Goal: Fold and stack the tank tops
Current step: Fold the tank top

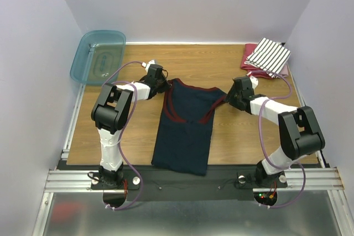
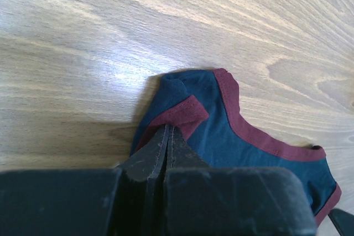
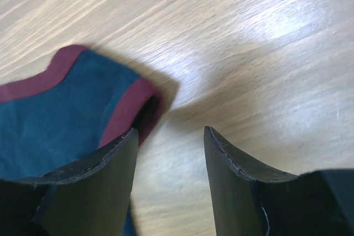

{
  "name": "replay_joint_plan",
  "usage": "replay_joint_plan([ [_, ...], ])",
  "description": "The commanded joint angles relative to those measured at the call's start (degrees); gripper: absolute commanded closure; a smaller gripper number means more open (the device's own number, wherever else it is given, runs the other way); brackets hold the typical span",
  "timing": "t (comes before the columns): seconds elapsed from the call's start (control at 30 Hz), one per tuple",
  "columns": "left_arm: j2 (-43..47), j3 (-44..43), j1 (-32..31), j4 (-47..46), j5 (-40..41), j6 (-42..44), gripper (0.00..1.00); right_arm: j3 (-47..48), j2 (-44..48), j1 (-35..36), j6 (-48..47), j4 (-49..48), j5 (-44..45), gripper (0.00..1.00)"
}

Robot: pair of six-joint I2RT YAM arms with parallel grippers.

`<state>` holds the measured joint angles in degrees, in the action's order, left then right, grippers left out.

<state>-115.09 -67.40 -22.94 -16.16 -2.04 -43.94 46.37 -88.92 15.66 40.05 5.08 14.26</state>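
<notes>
- The navy tank top [image 1: 184,131], trimmed in dark red, lay spread at the middle of the bench [image 1: 138,136]. Its hem pointed toward the arm bases and its straps toward the far side.
- The left fingers [image 2: 157,158] were pressed together at the top's left shoulder strap, pinching its red-trimmed edge. The cloth was bunched there, with the trim folded over at the tips.
- The right fingers [image 3: 232,169] stood apart and gripped nothing, with bare wood showing between them. The other strap's rounded end lay just beside one finger, on its outer side.
- The striped tank top [image 1: 268,55], white with thin dark lines, sat folded at the far right corner. It rested on a red cloth [image 1: 248,62], well apart from the navy one.
- A teal plastic bin [image 1: 98,56] stood at the far left corner, near the wall.
</notes>
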Motion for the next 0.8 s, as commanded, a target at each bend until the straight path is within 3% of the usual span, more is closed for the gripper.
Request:
replay_joint_plan([
  [0.0, 2.1, -2.5, -0.3, 1.4, 1.1, 1.2, 0.98, 2.6, -1.8, -0.9, -0.5, -6.6, -0.6, 0.45],
  [0.1, 2.1, -2.7, -0.3, 1.6, 1.1, 1.3, 0.98, 4.0, -3.5, -1.0, -0.6, -6.8, -0.6, 0.48],
  [0.4, 2.4, -2.2, -0.3, 1.7, 1.2, 1.4, 0.98, 6.3, -4.9, -1.0, -1.4, -7.3, 0.4, 0.8],
  [0.77, 2.5, -2.2, -0.3, 1.7, 1.0, 1.4, 0.98, 11.9, -8.0, -1.1, -3.4, -7.1, -2.0, 1.0],
])
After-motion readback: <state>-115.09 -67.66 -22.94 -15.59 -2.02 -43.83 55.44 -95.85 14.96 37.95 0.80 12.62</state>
